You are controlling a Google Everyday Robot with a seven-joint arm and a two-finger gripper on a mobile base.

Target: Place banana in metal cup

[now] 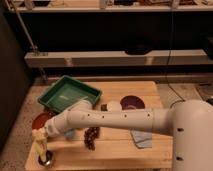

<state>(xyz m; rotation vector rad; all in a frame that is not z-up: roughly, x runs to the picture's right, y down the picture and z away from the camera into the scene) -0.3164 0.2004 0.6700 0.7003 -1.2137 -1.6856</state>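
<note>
The pale yellow banana (40,143) hangs upright at the table's front left corner. Its lower end reaches into the small shiny metal cup (46,160), which stands near the front edge. My gripper (42,133) is right above the cup, opening at the banana's upper end. The white arm stretches across the table from the right and hides part of the tabletop behind it.
A green tray (70,93) lies at the back left. A brown bowl (41,119) sits left of the arm. A dark red plate (133,102) and a white round object (114,106) sit mid-table. A dark beaded cluster (91,137) and a blue cloth (143,139) lie at the front.
</note>
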